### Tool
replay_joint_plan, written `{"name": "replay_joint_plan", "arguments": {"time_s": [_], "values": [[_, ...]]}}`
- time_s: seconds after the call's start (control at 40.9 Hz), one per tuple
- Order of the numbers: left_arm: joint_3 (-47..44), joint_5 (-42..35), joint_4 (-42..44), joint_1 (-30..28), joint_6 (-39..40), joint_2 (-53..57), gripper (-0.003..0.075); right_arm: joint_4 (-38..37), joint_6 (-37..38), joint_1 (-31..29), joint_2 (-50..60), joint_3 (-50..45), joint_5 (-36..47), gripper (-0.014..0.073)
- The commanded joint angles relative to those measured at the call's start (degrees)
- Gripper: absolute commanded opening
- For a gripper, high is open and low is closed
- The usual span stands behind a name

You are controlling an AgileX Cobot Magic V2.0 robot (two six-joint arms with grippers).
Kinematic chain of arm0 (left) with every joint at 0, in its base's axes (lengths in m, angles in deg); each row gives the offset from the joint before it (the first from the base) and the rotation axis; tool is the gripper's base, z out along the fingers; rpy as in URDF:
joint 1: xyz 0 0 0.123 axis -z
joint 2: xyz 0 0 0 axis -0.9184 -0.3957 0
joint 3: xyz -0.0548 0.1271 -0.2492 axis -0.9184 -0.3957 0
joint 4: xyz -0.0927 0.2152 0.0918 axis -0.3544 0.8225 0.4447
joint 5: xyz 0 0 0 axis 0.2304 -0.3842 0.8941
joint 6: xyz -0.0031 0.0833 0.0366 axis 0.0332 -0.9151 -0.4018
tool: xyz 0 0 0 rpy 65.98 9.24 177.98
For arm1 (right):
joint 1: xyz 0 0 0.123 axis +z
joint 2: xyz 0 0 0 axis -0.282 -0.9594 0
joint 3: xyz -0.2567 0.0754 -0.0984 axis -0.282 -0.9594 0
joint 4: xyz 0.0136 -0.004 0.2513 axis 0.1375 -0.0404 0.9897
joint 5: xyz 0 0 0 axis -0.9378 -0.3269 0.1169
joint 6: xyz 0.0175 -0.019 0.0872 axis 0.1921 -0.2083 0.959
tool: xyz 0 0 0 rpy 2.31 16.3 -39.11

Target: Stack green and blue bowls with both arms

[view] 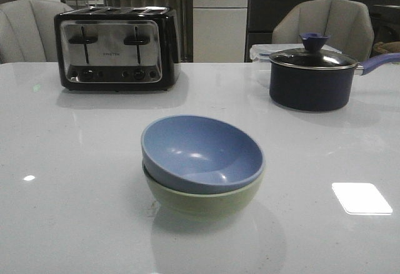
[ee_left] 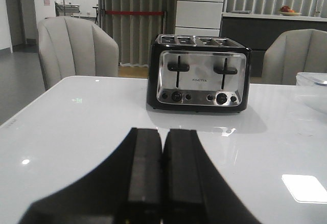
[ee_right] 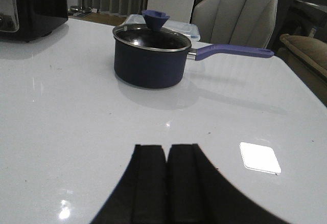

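Observation:
The dusty blue bowl [view: 203,152] sits nested, slightly tilted, inside the pale green bowl [view: 200,200] in the middle of the white table, seen only in the front view. Neither arm shows in the front view. My left gripper [ee_left: 163,134] is shut and empty, low over the table and facing the toaster. My right gripper [ee_right: 167,150] is shut and empty, low over the table and facing the saucepan. No bowl shows in either wrist view.
A black and chrome toaster [view: 117,49] stands at the back left, also in the left wrist view [ee_left: 199,73]. A dark navy lidded saucepan [view: 312,77] with its handle pointing right stands at the back right, also in the right wrist view [ee_right: 150,55]. Grey chairs stand behind the table.

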Motion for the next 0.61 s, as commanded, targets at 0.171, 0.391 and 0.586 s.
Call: {"name": "replay_joint_plan", "arguments": {"time_s": [0.171, 0.391, 0.586], "values": [[-0.33, -5.23, 0.02, 0.41, 0.4, 1.1, 0.0093, -0.19, 2.7, -0.34, 0.96, 0.17, 8.31, 0.0029], [-0.33, -5.23, 0.02, 0.41, 0.4, 1.1, 0.0093, -7.19, 15.45, -0.34, 0.96, 0.17, 12.52, 0.0029], [-0.33, -5.23, 0.02, 0.41, 0.4, 1.1, 0.0093, -7.18, 15.45, -0.34, 0.96, 0.17, 12.06, 0.0029]]}}
